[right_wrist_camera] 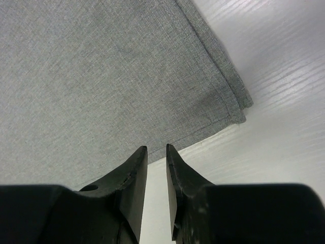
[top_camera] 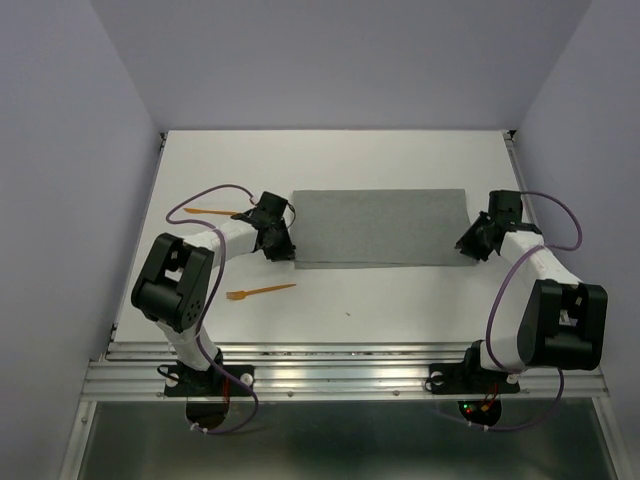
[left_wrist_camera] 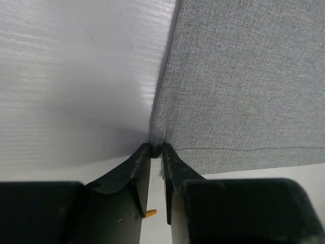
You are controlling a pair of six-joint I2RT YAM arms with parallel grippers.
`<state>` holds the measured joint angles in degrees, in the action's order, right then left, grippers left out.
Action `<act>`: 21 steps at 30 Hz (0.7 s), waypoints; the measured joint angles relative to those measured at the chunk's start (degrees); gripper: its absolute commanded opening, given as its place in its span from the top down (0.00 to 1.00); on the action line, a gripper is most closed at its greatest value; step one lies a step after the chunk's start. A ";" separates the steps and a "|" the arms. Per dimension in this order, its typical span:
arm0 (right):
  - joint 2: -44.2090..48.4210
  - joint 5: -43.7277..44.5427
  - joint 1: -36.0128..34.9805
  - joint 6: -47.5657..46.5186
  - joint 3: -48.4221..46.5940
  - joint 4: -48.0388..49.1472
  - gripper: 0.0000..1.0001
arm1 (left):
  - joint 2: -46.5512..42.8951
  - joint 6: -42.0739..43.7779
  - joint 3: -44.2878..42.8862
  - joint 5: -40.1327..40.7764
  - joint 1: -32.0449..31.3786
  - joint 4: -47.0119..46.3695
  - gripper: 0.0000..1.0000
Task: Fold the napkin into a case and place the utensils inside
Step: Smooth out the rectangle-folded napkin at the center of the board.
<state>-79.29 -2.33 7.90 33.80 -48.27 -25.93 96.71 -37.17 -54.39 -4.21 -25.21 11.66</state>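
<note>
The white tabletop point(top_camera: 400, 300) has a faint streaky grain and is boxed in by pale lilac walls point(top_camera: 340, 60) along its far edge and both sides. A ribbed aluminium rail point(top_camera: 340, 365) runs along the near edge. One tiny dark speck point(top_camera: 348, 314) marks the tabletop toward the near edge, roughly midway across.

Bare table point(top_camera: 400, 300) gives passage along the near and far edges of the napkin point(top_camera: 380, 228), obstructed at left by a fork point(top_camera: 262, 291) and another orange utensil point(top_camera: 205, 212).
</note>
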 measured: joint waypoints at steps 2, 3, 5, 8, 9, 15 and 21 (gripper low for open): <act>0.00 0.00 0.00 0.02 0.42 -0.04 0.73 | 0.42 -0.15 -0.09 0.24 -0.17 -0.35 0.76; 0.00 0.00 0.00 0.02 0.57 -0.24 0.72 | 0.57 -0.13 -0.17 0.28 -0.24 -0.55 0.76; 0.02 0.02 0.00 0.00 0.92 -0.24 0.72 | 0.70 -0.13 -0.20 0.28 -0.46 -0.90 0.77; 0.07 0.13 0.00 -0.09 1.42 -0.35 0.72 | 0.96 -0.13 -0.37 0.26 -0.74 -1.22 0.94; 0.11 0.22 0.00 -0.15 1.42 -0.46 0.72 | 1.03 -0.17 -0.44 0.26 -0.79 -1.29 1.00; 1.22 1.86 0.00 -0.39 1.44 -0.94 0.71 | 1.07 0.20 -0.96 0.81 -1.05 -0.79 1.00; 2.58 5.86 0.04 -0.83 1.51 -2.56 0.61 | -0.13 1.77 -2.32 1.92 -1.05 2.23 1.00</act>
<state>-76.71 3.53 7.94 32.97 -46.76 -28.49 96.57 -35.40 -56.71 -2.28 -26.26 13.89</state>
